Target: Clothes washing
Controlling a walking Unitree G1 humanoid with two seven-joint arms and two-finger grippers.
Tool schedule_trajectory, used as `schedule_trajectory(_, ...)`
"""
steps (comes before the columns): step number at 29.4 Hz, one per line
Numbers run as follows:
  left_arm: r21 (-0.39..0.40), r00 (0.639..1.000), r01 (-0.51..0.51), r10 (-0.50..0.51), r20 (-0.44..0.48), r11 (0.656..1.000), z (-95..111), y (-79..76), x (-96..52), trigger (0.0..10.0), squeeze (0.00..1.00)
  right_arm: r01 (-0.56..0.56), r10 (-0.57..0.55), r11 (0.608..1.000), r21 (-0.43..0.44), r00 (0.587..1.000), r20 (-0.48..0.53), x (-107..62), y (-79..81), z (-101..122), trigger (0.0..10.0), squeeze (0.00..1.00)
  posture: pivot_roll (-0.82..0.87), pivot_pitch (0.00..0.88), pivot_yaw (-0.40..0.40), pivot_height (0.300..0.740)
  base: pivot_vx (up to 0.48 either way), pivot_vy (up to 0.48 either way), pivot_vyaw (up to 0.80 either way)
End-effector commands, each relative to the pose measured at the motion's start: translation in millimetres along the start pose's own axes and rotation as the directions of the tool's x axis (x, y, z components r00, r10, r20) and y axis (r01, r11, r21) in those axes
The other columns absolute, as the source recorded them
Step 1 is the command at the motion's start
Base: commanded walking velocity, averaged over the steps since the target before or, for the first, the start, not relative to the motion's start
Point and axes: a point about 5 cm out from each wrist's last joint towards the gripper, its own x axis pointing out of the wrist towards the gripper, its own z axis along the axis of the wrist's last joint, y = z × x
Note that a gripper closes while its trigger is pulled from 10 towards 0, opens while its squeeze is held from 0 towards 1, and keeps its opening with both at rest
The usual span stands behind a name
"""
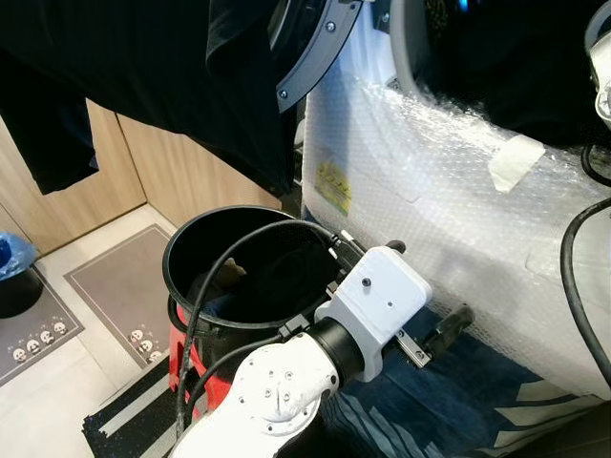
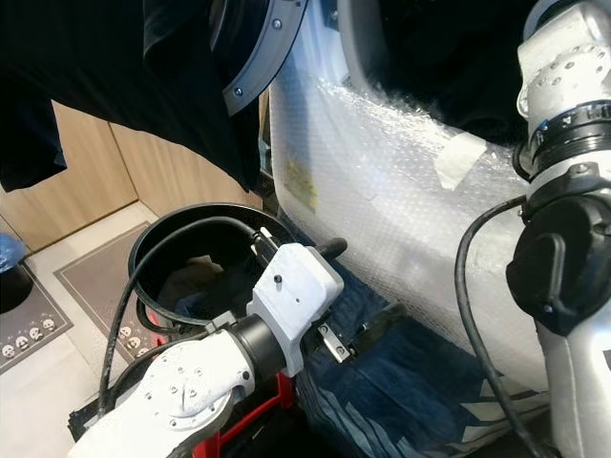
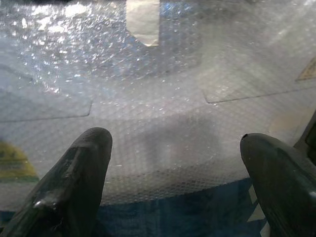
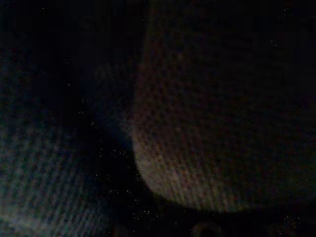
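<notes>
Left gripper [image 3: 175, 182] is hovering with fingers spread apart, empty, facing the bubble-wrapped washing machine [image 1: 458, 219] front. Dark clothes [image 1: 239, 286] are sitting in the black basket [image 1: 191, 239] beside it; another dark garment [image 1: 191, 67] is draping over the open door [image 1: 320, 48].

Bucket [image 1: 191, 250] left of washing machine [image 1: 430, 191]; garment [image 1: 191, 76] hanging above (over open door [image 1: 320, 48]).

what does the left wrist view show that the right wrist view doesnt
Left wrist view: the left end effector open, its two black fingers spread before the bubble wrap on the washing machine front, a tape strip above and blue fabric below. Right wrist view: only dark woven cloth up close, too dim to identify. Shared: fabric close to each end effector.
</notes>
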Motion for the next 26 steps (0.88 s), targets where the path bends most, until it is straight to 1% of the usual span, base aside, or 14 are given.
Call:
schedule_trajectory(1, -0.014, 1.000, 0.009, -0.009, 0.013, 1.000, 4.2, -5.6, -2.8, 10.0, 0.00, -0.043, 0.046, 0.998, -0.045, 0.997, 0.067, -3.5, 15.3, 16.2, 10.0, 0.00, 0.03, 0.191, -0.157, 0.740, 0.000, 0.000, 0.00)
schedule_trajectory(3, -0.026, 1.000, -0.003, 0.003, 0.010, 1.000, 4.4, -5.8, -3.1, 10.0, 0.00, -0.127, 0.141, 0.965, -0.228, 0.989, 0.047, -9.0, 32.7, 0.3, 10.0, 0.00, 0.03, 0.193, -0.159, 0.740, 0.000, 0.000, 0.00)
schedule_trajectory(6, -0.038, 1.000, -0.011, 0.012, 0.007, 0.999, 4.8, -6.4, -3.5, 10.0, 0.00, -0.193, 0.176, 0.927, -0.321, 0.981, -0.081, -13.7, 39.9, -28.9, 10.0, 0.00, 0.04, 0.192, -0.159, 0.740, 0.000, 0.000, 0.00)
schedule_trajectory(7, -0.038, 1.000, -0.011, 0.012, 0.007, 0.999, 4.8, -6.4, -3.5, 10.0, 0.00, -0.193, 0.176, 0.927, -0.321, 0.981, -0.081, -13.7, 39.9, -28.9, 10.0, 0.00, 0.04, 0.192, -0.159, 0.740, 0.000, 0.000, 0.00)
schedule_trajectory(9, -0.050, 1.000, -0.015, 0.016, 0.005, 0.999, 4.5, -6.8, -4.0, 10.0, 0.00, -0.212, 0.170, 0.865, -0.455, 0.976, -0.133, -15.6, 39.3, -42.0, 10.0, 0.00, 0.04, 0.185, -0.156, 0.740, 0.000, 0.000, 0.00)
schedule_trajectory(14, -0.058, 1.000, -0.020, 0.020, 0.002, 0.998, 4.1, -6.1, -4.5, 10.0, 0.00, -0.159, 0.102, 0.868, -0.471, 0.984, -0.144, -12.1, 27.4, -42.1, 10.0, 0.00, 0.04, 0.175, -0.151, 0.740, 0.000, 0.000, 0.00)
schedule_trajectory(16, -0.074, 1.000, -0.020, 0.021, 0.003, 0.997, 4.4, -6.3, -4.6, 10.0, 0.00, -0.069, -0.012, 0.858, -0.508, 0.988, -0.155, -6.9, 7.3, -38.5, 10.0, 0.00, 0.03, 0.165, -0.148, 0.740, 0.000, 0.000, 0.00)
schedule_trajectory(18, -0.078, 1.000, -0.020, 0.020, 0.003, 0.997, 4.4, -6.0, -4.6, 10.0, 0.00, -0.011, -0.086, 0.874, -0.485, 0.980, -0.178, -5.0, -4.9, -38.5, 10.0, 0.00, 0.03, 0.160, -0.147, 0.740, 0.000, 0.000, 0.00)
schedule_trajectory(20, -0.080, 1.000, -0.019, 0.020, 0.003, 0.997, 4.2, -5.8, -4.4, 10.0, 0.00, 0.017, -0.119, 0.880, -0.475, 0.975, -0.185, -3.9, -10.9, -37.6, 10.0, 0.00, 0.03, 0.156, -0.145, 0.740, 0.000, 0.000, 0.00)
schedule_trajectory(22, -0.084, 1.000, -0.018, 0.018, 0.004, 0.996, 4.2, -5.7, -4.0, 10.0, 0.00, 0.050, -0.155, 0.882, -0.469, 0.970, -0.189, -2.7, -18.1, -35.8, 10.0, 0.06, 0.03, 0.148, -0.143, 0.740, 0.000, 0.000, 0.00)
schedule_trajectory(23, -0.085, 1.000, -0.017, 0.018, 0.005, 0.996, 4.2, -5.5, -3.8, 10.0, 0.00, 0.064, -0.170, 0.884, -0.463, 0.967, -0.191, -2.3, -20.9, -34.9, 10.0, 0.35, 0.03, 0.148, -0.143, 0.740, 0.000, 0.000, 0.00)
schedule_trajectory(24, -0.086, 1.000, -0.017, 0.017, 0.005, 0.996, 4.2, -5.4, -3.6, 10.0, 0.00, 0.078, -0.185, 0.886, -0.457, 0.963, -0.194, -1.9, -23.6, -34.3, 10.0, 0.53, 0.03, 0.140, -0.142, 0.740, 0.000, 0.000, 0.00)
schedule_trajectory(25, -0.086, 1.000, -0.017, 0.017, 0.005, 0.996, 4.2, -5.4, -3.6, 10.0, 0.00, 0.078, -0.185, 0.886, -0.457, 0.963, -0.194, -1.9, -23.6, -34.3, 10.0, 0.53, 0.03, 0.140, -0.142, 0.740, 0.000, 0.000, 0.00)
schedule_trajectory(26, -0.083, 1.000, -0.017, 0.018, 0.005, 0.996, 4.2, -4.7, -3.2, 10.0, 0.00, 0.114, -0.217, 0.892, -0.437, 0.957, -0.193, -1.1, -29.3, -32.1, 10.0, 1.00, 0.03, 0.136, -0.142, 0.740, 0.000, 0.000, 0.00)
